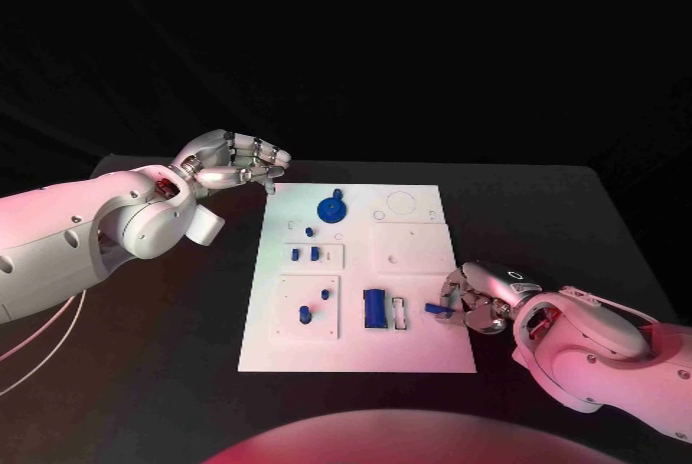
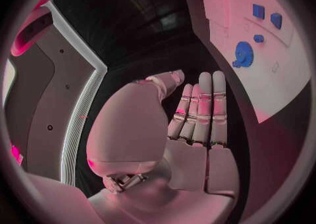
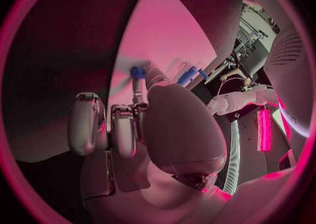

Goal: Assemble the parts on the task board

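The white task board lies in the middle of the black table. My right hand sits at the board's right edge and pinches a small blue part just above the plate; the right wrist view has this blue part at the fingertips of the right hand. My left hand hovers off the board's far left corner, holding nothing. In the left wrist view the left hand has its fingers stretched out toward the board.
On the board stand a blue gear, a blue block, and several small blue pieces near its left side. Black table surrounds the board.
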Tool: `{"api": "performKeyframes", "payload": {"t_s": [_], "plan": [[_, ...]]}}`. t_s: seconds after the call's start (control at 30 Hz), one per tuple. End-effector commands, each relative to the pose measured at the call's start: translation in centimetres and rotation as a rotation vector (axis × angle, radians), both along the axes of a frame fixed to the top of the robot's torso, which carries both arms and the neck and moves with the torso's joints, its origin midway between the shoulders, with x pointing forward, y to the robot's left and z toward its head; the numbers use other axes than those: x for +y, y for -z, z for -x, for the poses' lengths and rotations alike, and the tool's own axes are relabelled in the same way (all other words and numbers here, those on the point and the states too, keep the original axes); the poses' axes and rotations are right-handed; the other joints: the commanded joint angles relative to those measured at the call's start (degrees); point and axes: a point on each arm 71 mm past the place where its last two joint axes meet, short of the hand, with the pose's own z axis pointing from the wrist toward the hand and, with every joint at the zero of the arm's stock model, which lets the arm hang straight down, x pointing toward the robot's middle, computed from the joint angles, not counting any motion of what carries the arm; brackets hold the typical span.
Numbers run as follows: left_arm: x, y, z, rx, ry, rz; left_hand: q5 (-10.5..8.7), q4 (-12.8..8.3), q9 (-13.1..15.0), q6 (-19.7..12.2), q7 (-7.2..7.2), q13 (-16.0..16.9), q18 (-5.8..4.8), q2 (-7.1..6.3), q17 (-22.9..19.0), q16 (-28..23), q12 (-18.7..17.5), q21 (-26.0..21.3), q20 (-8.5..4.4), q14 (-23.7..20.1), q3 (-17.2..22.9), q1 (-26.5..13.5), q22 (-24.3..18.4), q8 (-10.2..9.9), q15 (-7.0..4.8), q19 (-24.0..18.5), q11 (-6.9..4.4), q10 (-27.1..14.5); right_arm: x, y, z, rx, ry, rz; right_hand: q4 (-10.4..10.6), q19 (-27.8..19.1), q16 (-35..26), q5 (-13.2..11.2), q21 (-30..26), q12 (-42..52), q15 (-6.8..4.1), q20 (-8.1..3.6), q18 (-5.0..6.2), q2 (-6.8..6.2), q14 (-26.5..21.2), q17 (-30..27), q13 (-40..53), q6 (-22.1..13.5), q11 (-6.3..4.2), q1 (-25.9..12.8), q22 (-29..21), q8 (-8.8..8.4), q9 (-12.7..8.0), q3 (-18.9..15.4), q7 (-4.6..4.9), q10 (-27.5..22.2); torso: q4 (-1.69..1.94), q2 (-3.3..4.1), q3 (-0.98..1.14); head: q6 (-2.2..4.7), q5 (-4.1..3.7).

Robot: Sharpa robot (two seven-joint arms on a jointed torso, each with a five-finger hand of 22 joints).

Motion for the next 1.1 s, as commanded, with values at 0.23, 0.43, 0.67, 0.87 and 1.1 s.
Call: {"api": "performKeyframes", "payload": {"t_s": [0.23, 0.43, 0.67, 0.87, 1.1], "plan": [[-0.3, -0.1, 0.0, -0.003, 0.011, 0.013, 0.29, 0.0, -0.1, -0.4, 1.5, -0.1, 0.79, -0.19, 0.1, 0.4, 0.4, -0.2, 0.12, -0.4, 0.1, 0.1, -0.1, 0.4, -0.02, 0.3, -0.06, -0.5, 0.1, -0.3, 0.5, 0.065, 0.071, -0.096, -3.8, 2.0, 0.0, 0.0, 0.8, 0.6, -0.51, -0.6, -0.66, -2.73, 5.1, 10.3, 11.2, -0.3, -0.56, -5.8, 11.3, 0.78, 3.2, 18.2, -0.41, 3.4, -0.03, -0.01, 0.01, -0.02, -0.04], [-0.4, -0.1, 0.0, -0.003, 0.013, 0.014, 0.29, 0.0, -0.1, -0.4, 1.5, -0.1, 0.79, -0.19, 0.1, 0.4, 0.4, -0.2, 0.12, -0.4, 0.1, 0.1, -0.1, 0.4, -0.02, 0.3, -0.06, -0.5, 0.5, -1.2, 0.2, 0.073, 0.093, -0.163, -7.6, 2.0, 0.1, -0.1, 1.1, 0.7, -0.61, -0.56, -0.72, -3.84, 5.1, 10.5, 11.3, -0.5, -0.54, -10.1, 11.4, 1.23, 4.7, 24.0, -0.42, 3.5, -0.02, 0.01, -0.05, -0.08, -0.26], [-0.4, -0.1, 0.1, -0.003, 0.015, 0.014, 0.3, -0.1, -0.1, -0.4, 1.5, -0.1, 0.79, -0.16, 0.1, 0.4, 0.4, -0.2, 0.11, -0.4, 0.1, 0.2, -0.1, 0.4, -0.03, 0.3, -0.06, -0.5, 1.3, -1.7, 0.2, 0.083, 0.124, -0.253, -9.5, 2.2, 0.1, -0.3, 1.5, 1.1, -0.61, -0.53, -0.79, -4.09, 5.2, 10.6, 11.7, -0.5, -0.52, -13.2, 11.5, 1.48, 5.6, 26.0, -0.4, 3.8, -0.04, 0.04, -0.09, 0.24, -0.44], [-0.4, -0.1, 0.1, -0.004, 0.014, 0.015, 0.3, -0.1, -0.1, -0.4, 1.5, -0.1, 0.79, -0.15, 0.1, 0.4, 0.4, -0.2, 0.1, -0.4, 0.1, 0.2, -0.1, 0.4, -0.04, 0.3, -0.06, -0.5, 2.2, -1.3, 0.2, 0.133, 0.138, -0.298, -9.6, 2.2, 0.1, -0.4, 1.6, 1.1, -0.6, -0.53, -0.81, -4.45, 5.2, 10.7, 11.7, -0.3, -0.49, -15.9, 11.5, 1.48, 5.8, 25.8, -0.39, 3.8, 0.03, -0.01, -0.06, -0.28, -0.68], [-0.5, -0.1, 0.1, -0.004, 0.014, 0.014, 0.3, -0.1, -0.1, -0.5, 1.51, -0.1, 0.8, -0.16, 0.1, 0.4, 0.5, -0.1, 0.1, -0.3, 0.1, 0.2, -0.1, 0.4, -0.04, 0.4, -0.06, -0.6, 3.1, -0.1, 0.5, 0.201, 0.148, -0.31, -9.4, 2.3, 0.2, -0.5, 1.9, 1.6, -0.64, -0.57, -0.85, -5.0, 5.2, 10.9, 12.1, 0.3, -0.55, -18.6, 11.5, 1.39, 6.0, 24.2, -0.45, 4.1, 0.09, 0.04, -0.05, -0.3, -0.77]]}}
